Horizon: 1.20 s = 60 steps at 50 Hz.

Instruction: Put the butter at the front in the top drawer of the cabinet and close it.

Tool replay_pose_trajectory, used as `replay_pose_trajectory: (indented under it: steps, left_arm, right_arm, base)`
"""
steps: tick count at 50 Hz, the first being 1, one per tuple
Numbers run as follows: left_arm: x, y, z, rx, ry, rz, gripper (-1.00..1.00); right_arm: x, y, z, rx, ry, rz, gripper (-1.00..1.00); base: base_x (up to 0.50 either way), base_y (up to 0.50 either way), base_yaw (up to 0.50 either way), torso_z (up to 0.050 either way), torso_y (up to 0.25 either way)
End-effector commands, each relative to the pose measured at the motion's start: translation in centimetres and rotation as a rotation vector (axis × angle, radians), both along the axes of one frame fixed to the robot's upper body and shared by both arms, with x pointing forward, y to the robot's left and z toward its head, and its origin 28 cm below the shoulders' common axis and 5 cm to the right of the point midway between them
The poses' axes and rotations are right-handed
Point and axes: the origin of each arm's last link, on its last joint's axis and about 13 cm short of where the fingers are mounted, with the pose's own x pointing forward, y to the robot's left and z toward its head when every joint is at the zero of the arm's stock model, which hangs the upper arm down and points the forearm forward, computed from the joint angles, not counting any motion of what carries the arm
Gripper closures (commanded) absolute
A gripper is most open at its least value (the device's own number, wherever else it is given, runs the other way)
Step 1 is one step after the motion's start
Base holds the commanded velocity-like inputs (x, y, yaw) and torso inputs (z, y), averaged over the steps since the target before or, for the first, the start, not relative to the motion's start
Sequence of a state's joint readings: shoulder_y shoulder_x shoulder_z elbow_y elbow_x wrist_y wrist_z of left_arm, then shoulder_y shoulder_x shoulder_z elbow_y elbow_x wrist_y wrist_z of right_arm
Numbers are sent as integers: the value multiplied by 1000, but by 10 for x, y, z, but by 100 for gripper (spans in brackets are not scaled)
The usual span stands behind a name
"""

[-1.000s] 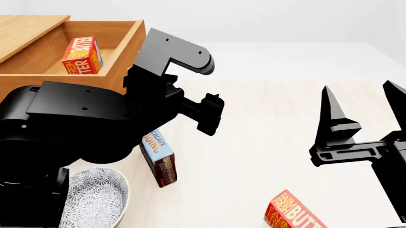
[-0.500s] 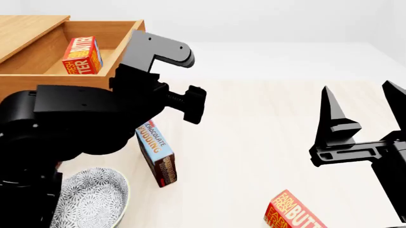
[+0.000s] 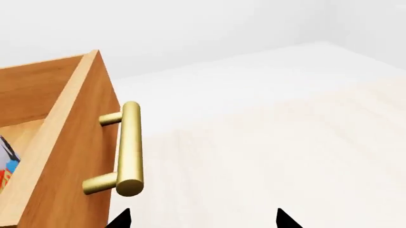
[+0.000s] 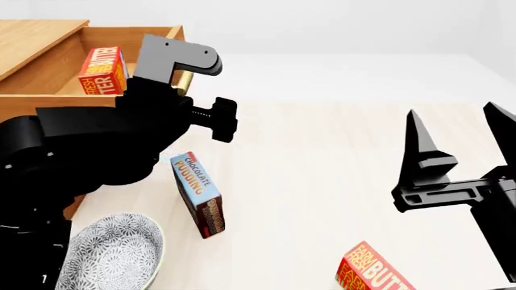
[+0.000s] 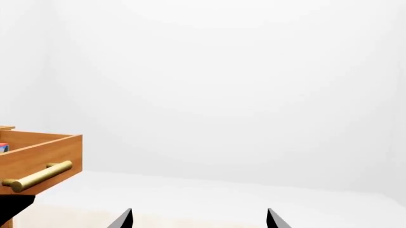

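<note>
Butter [image 4: 103, 70] lies inside the open top drawer [image 4: 157, 36]; only closing remains. Left gripper [image 3: 199, 221], jaws wide and empty, sits just before the handle [image 3: 129, 148]. Right gripper [image 4: 455, 145] wide, idle.

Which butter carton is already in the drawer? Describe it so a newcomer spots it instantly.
Start at the wooden cabinet at the head view's top left; its top drawer is pulled open. Standing inside is a red-orange butter carton with white lettering. Its twin lies out on the table at the near edge, and the blue pudding box stands between them.
</note>
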<state>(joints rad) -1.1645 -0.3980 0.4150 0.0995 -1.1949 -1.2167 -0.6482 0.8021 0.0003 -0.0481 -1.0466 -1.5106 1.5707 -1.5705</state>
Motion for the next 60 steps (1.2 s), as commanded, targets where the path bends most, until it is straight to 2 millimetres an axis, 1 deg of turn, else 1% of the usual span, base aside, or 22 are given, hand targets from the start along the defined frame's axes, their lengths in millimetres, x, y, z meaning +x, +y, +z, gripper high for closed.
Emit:
replay_pose_trajectory:
  steps: [1,10,21,28,41,50,60]
  left_arm:
    - [10,8,-5,-3,5,76,-100]
    - [15,11,-8,18,4,107,-100]
    - [18,14,-8,9,7,155,-100]
    - [17,18,-5,-21,10,167,-100]
    - [19,33,-6,-39,4,247,-100]
    - [22,49,-5,-38,-8,327,-100]
    - [25,67,-7,43,-29,431,-100]
  right_arm:
    - [1,0,1,-2,-5,11,-100]
    - [1,0,1,-3,-8,17,-100]
    - [1,-1,1,7,-9,17,-100]
    - [1,-2,1,11,-8,15,-100]
    - [1,-2,1,8,-7,16,-100]
    - [1,-2,1,8,-7,14,-100]
    - [2,-2,1,6,-10,20,-100]
  base:
    - [0,0,0,0,0]
    - [15,0,-5,0,0]
    - [4,0,-1,1,0]
    - [15,0,-6,0,0]
    - [3,0,-2,0,0]
    - [0,0,0,0,0]
    - [0,0,0,0,0]
